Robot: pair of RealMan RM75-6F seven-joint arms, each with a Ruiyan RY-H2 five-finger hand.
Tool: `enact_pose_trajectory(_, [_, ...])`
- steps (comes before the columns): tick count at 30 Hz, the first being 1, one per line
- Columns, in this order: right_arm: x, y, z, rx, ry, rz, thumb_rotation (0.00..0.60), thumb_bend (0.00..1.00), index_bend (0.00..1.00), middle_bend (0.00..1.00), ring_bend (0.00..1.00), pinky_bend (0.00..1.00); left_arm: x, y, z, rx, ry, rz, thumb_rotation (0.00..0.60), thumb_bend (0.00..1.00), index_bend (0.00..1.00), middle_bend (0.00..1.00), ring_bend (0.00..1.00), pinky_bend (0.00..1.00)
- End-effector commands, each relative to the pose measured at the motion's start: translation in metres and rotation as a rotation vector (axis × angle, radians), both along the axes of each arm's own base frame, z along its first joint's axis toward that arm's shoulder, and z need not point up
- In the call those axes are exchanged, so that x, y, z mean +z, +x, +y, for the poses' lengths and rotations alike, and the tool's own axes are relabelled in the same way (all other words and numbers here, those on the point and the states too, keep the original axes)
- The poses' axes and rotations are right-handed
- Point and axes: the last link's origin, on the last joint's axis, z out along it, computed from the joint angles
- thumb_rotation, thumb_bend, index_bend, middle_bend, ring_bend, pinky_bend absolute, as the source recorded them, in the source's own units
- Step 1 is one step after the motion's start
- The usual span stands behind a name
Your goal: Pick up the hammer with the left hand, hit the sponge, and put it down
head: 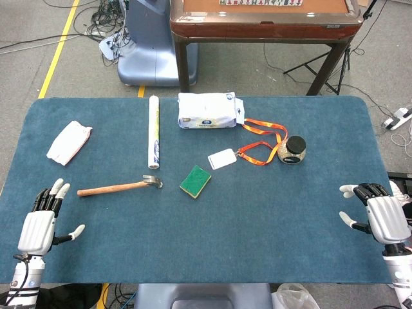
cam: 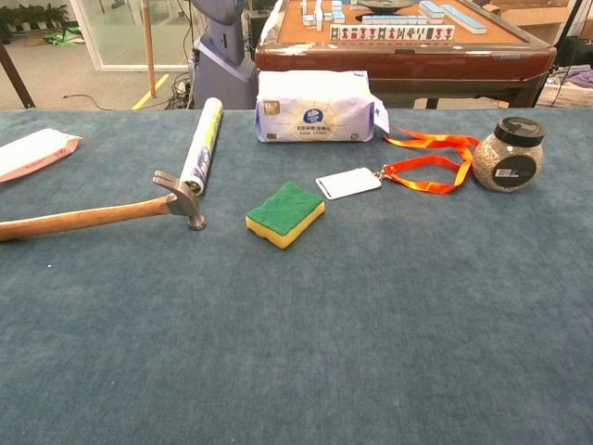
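Note:
A hammer [head: 120, 187] [cam: 102, 214] with a wooden handle and a metal claw head lies flat on the blue table, head pointing right. To its right lies a sponge [head: 195, 181] [cam: 285, 213], green on top and yellow underneath. My left hand [head: 44, 221] hovers at the table's near left corner, fingers spread, holding nothing, well short of the handle's end. At the near right edge my right hand [head: 376, 214] is likewise open and holds nothing. Neither hand shows in the chest view.
A rolled white tube [head: 153, 131] [cam: 201, 144] lies behind the hammer head. A tissue pack [head: 208, 110] [cam: 317, 106], a card on an orange lanyard [head: 222, 158] [cam: 348, 183], a small jar [head: 294, 149] [cam: 508, 154] and a white packet [head: 69, 141] [cam: 32, 150] sit further back.

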Motion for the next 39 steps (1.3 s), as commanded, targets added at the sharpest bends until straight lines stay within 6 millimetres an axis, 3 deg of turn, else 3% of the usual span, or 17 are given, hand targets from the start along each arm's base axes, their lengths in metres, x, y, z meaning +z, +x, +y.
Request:
enact_pose_trajectory(1, [0.000, 0.000, 0.000, -0.001, -0.001, 0.000, 0.600, 0.17, 0.37, 0.45, 0.31, 0.30, 0.000, 0.001, 0.000, -0.002, 0.000, -0.001, 0.600, 0.13, 0.00, 0.00, 0.00, 0.02])
enact_pose_trajectory(15, [0.008, -0.002, 0.000, -0.002, -0.051, -0.013, 0.600, 0.17, 0.37, 0.45, 0.31, 0.30, -0.005, 0.016, 0.020, -0.069, -0.046, 0.010, 0.600, 0.13, 0.01, 0.00, 0.00, 0.02])
enact_pose_trajectory(22, [0.007, -0.003, 0.000, -0.006, -0.046, -0.011, 0.600, 0.17, 0.37, 0.45, 0.31, 0.30, -0.020, 0.034, 0.050, -0.118, -0.134, 0.001, 0.600, 0.13, 0.05, 0.01, 0.00, 0.02])
enact_pose_trajectory(28, [0.007, -0.004, 0.000, -0.010, -0.040, -0.011, 0.600, 0.17, 0.37, 0.45, 0.31, 0.30, -0.037, 0.049, 0.077, -0.130, -0.215, 0.044, 0.600, 0.13, 0.12, 0.11, 0.00, 0.01])
enact_pose_trajectory(39, [0.008, -0.004, 0.000, -0.007, -0.034, -0.019, 0.600, 0.17, 0.37, 0.45, 0.31, 0.30, -0.068, 0.056, 0.116, -0.057, -0.292, 0.089, 0.600, 0.16, 0.20, 0.21, 0.05, 0.01])
